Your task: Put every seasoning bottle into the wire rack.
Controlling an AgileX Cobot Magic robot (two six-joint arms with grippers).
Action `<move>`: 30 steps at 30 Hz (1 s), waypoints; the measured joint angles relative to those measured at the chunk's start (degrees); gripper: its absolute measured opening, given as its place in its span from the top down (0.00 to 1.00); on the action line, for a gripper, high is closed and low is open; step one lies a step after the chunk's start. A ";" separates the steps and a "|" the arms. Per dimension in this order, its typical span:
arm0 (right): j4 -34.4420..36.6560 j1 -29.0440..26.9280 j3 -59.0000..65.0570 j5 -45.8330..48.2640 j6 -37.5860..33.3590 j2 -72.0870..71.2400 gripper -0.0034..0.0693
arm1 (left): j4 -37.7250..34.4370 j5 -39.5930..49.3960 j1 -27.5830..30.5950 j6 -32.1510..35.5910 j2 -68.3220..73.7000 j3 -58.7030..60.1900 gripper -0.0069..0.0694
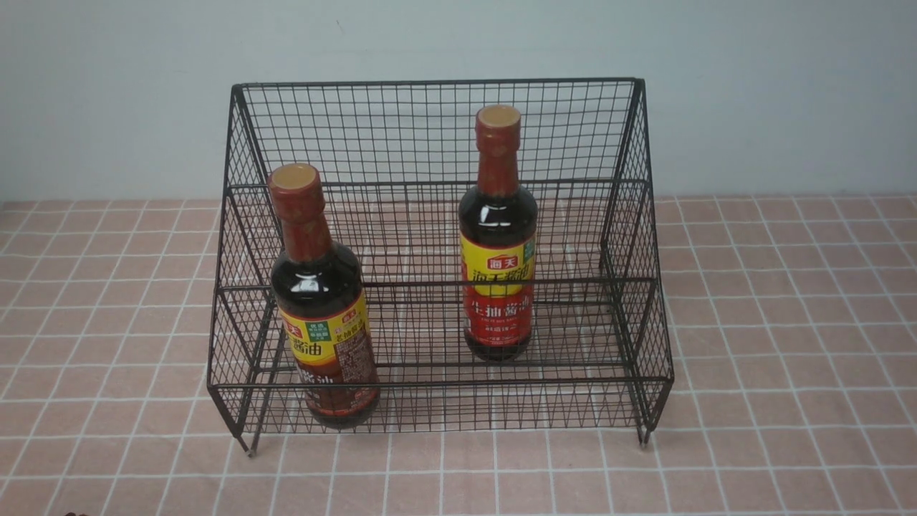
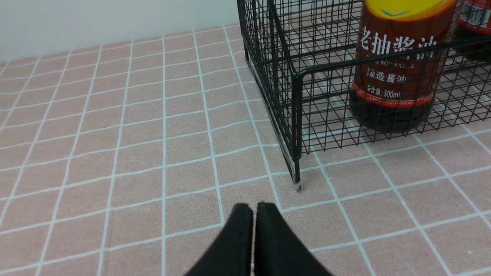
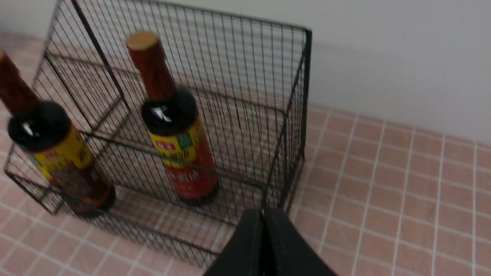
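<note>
Here, left gripper [image 2: 255, 209] shut, right gripper [image 3: 261, 212] shut, rack [image 3: 285, 126] beyond.

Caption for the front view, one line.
Both soy-sauce bottles stand inside the wire rack, red-labelled one farther back.

Ahead and rightward of the left gripper [image 2: 255, 211] stands the rack [image 1: 444, 385], holding the nearer bottle [image 1: 322, 308] and farther bottle [image 1: 498, 215].

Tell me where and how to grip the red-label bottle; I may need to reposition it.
Probably the slim neck of the red-label bottle, from above and in front: it stands upright, neck exposed, while mesh wire crosses its label.
</note>
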 joint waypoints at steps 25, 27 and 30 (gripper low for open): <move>-5.53 0.00 25.44 -29.13 1.09 -33.82 0.97 | 0.00 0.00 0.00 0.00 0.00 0.00 0.92; -8.03 0.00 25.98 -27.60 1.08 -33.82 0.97 | 0.00 0.00 0.00 0.00 0.00 0.00 0.92; -11.78 -0.42 28.58 -26.85 1.08 -34.02 0.97 | 0.00 0.00 0.00 0.00 0.00 0.00 0.92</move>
